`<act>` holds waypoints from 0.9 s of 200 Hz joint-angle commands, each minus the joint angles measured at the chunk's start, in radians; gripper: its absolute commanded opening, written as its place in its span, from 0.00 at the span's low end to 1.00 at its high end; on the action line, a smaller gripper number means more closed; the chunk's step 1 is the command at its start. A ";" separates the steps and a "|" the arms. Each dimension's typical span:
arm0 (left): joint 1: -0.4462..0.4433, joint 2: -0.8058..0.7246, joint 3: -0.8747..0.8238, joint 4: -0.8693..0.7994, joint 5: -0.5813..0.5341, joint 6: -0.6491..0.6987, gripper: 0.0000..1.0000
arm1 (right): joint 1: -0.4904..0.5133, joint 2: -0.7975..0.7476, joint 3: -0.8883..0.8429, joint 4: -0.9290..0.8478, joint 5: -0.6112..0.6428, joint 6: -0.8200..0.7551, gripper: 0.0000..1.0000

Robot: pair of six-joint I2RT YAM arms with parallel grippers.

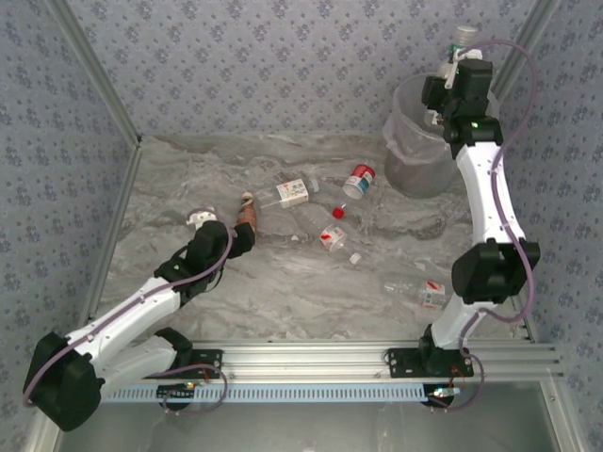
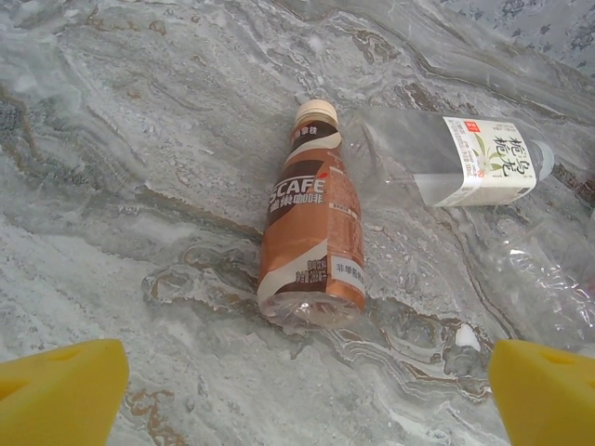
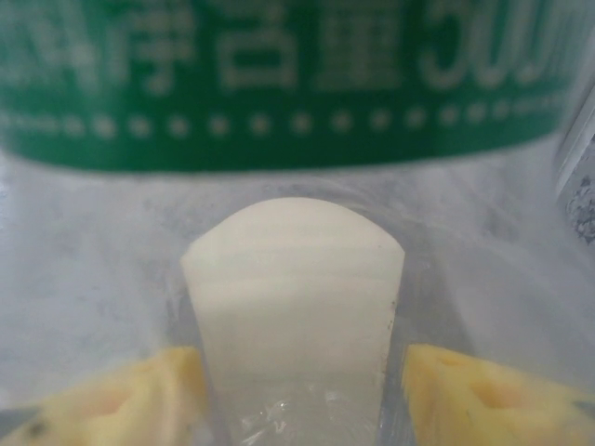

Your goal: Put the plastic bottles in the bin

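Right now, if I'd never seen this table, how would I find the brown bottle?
Look at the grey marbled table, left of the middle, just beyond the open left gripper. The brown bottle lies there on its side beside a clear bottle with a white label. It is the only brown one in sight, with a cream cap.

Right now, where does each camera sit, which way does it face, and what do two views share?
Top external: above and behind the bases, looking down on the table, the left arm, the right arm and the bin.
Left wrist: on the left arm, facing down at the brown bottle; left gripper open.
Right wrist: pressed against the green-labelled bottle, right gripper shut on it.
Shared: the brown bottle, also in the top view.
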 commanded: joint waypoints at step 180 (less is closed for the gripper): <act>0.020 -0.135 -0.078 -0.045 -0.042 -0.074 0.99 | -0.064 0.379 0.364 -0.392 -0.004 -0.427 0.56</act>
